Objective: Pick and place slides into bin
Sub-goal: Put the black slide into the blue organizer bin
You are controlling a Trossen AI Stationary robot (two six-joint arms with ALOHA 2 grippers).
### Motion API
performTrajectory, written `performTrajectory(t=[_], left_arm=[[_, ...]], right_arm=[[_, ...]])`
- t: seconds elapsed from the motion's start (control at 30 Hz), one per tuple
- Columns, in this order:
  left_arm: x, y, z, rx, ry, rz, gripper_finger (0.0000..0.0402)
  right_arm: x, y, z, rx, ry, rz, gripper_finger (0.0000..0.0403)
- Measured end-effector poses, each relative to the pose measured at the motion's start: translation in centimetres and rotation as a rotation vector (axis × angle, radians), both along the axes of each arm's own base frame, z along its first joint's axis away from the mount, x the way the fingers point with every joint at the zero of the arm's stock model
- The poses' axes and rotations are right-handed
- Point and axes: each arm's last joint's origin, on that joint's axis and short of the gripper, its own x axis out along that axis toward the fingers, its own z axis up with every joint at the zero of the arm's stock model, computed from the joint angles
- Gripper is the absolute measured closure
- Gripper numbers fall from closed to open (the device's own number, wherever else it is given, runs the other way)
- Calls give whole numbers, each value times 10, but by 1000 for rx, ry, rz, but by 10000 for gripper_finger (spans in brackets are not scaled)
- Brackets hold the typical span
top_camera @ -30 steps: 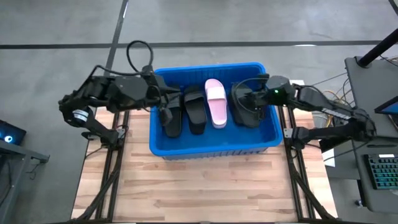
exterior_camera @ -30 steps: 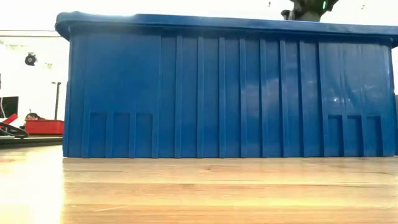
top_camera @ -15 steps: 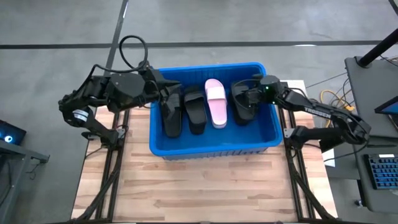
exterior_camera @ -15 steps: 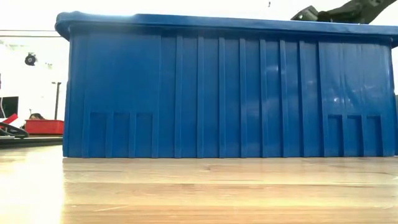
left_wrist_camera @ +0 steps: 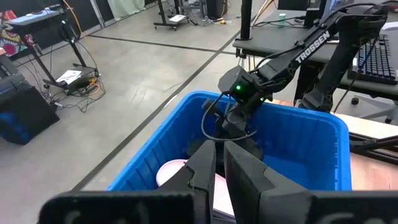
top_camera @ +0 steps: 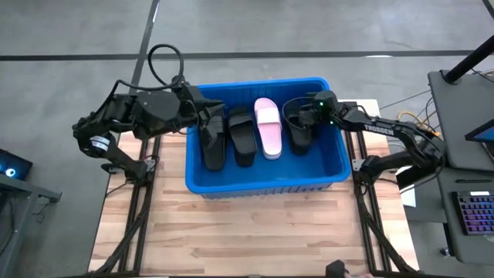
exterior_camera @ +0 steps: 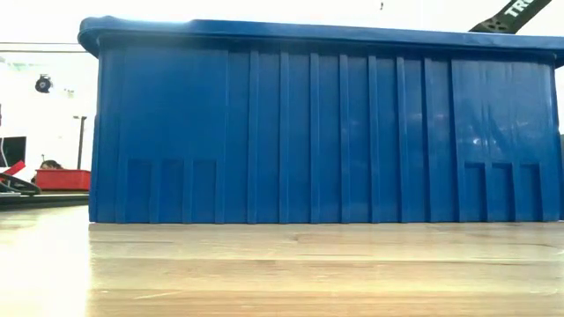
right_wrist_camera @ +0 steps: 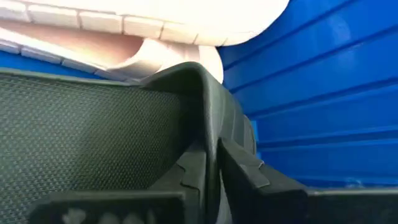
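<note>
The right tool sits inside the blue bin, in the right part of the high view, with its two fingers pressed together on the strap of a black slide; the right wrist view shows the strap edge clamped between them, with the textured black footbed to the left and the pale pink slide across the top of the frame. The left tool hangs over the bin's left end, at centre-left of the high view, above the leftmost black slide; its fingers stand together with nothing between them, as the left wrist view shows at bottom centre. The bin rests on the wooden worktop in the middle of the high view. Four slides lie side by side inside it, from left to right: the leftmost black slide, a second black slide, the pink slide, then the black slide in the right tool. In the low view, the bin's ribbed blue wall fills most of the frame and hides its contents; only a section of the right arm shows above the rim at upper right. The left wrist view shows the right arm reaching down into the bin at upper centre.
</note>
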Motion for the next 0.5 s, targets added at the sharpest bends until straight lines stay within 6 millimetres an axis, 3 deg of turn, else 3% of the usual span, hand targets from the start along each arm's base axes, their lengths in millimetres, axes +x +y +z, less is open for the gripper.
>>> performTrajectory(t=[0.3, 0.5], left_arm=[[0, 0, -1, 7, 10, -3, 381], [0, 0, -1, 8, 13, -3, 381]], right_arm=[[4, -5, 10, 29, -43, -59, 306], [1, -2, 5, 85, -5, -70, 248]])
